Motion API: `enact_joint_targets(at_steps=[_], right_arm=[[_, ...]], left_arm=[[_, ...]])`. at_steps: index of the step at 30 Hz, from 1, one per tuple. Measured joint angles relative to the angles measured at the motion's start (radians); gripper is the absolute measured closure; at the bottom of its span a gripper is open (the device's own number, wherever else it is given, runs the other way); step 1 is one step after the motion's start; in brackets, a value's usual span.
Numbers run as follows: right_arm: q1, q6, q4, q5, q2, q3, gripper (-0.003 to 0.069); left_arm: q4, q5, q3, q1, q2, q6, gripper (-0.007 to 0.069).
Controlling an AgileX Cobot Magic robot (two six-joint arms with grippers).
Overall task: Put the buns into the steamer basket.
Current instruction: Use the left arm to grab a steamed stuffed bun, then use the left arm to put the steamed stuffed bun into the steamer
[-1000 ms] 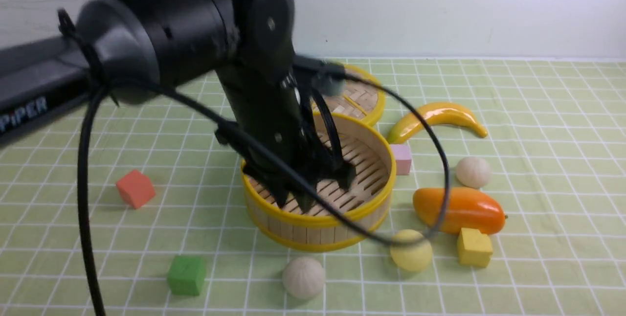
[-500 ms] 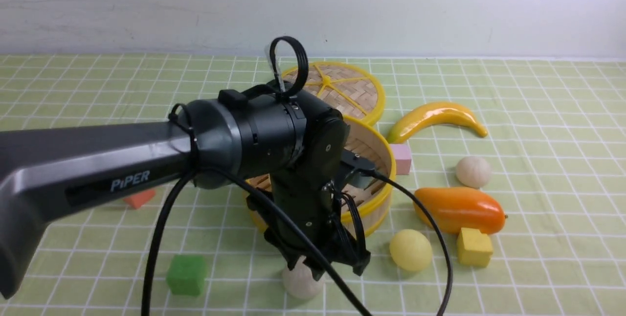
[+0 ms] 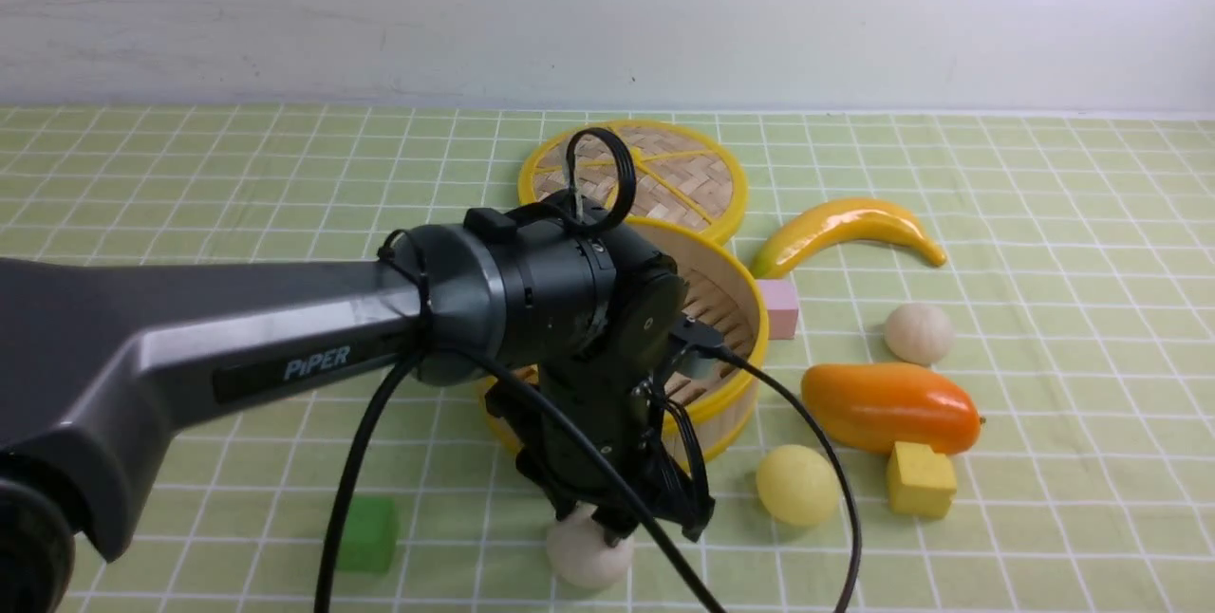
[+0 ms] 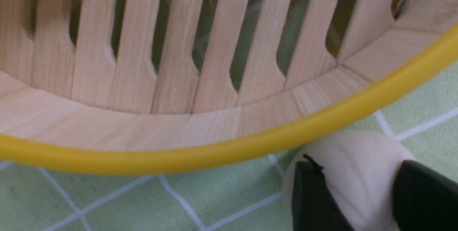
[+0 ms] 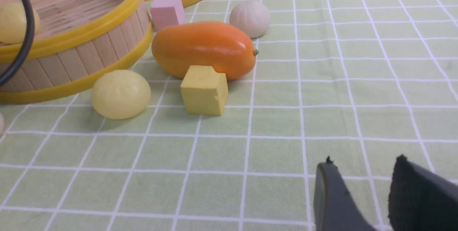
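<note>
Straddling off-white bun (image 3: 581, 562) just beside steamer basket (image 4: 214, 154), left pincer (image 4: 357, 168) gapes; right pincer (image 5: 363, 163) gapes, empty.

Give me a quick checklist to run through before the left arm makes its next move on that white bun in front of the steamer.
1. The white bun sits between the fingers of the left gripper: ok.
2. Fingers squeezing it firmly: cannot tell.
3. Bun clear of the yellow rim of the steamer basket: cannot tell, they look very close.
4. Room on the basket floor: ok, only one yellow bun shows inside.
5. The right gripper is free: ok, open and empty.
</note>
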Motion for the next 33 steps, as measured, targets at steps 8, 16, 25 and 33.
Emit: enact_joint_targets(at_steps=[8,16,25,33], right_arm=[[0.0,0.0,0.0,0.0,0.0,0.0,0.0418],[0.0,0.0,0.0,0.0,0.0,0.0,0.0418],[0.0,0.0,0.0,0.0,0.0,0.0,0.0418],[0.0,0.0,0.0,0.0,0.0,0.0,0.0418]], left_arm=[[-0.008,0.05,-0.004,0.0,-0.005,0.0,0.0621],[-0.069,0.151,-0.102,0.0,-0.133,0.039,0.063],[-0.114,0.084,-0.375,0.158,-0.027,0.128,0.063],[-0.23,0.054,-0.424,0.181,0.168,0.226,0.0588]])
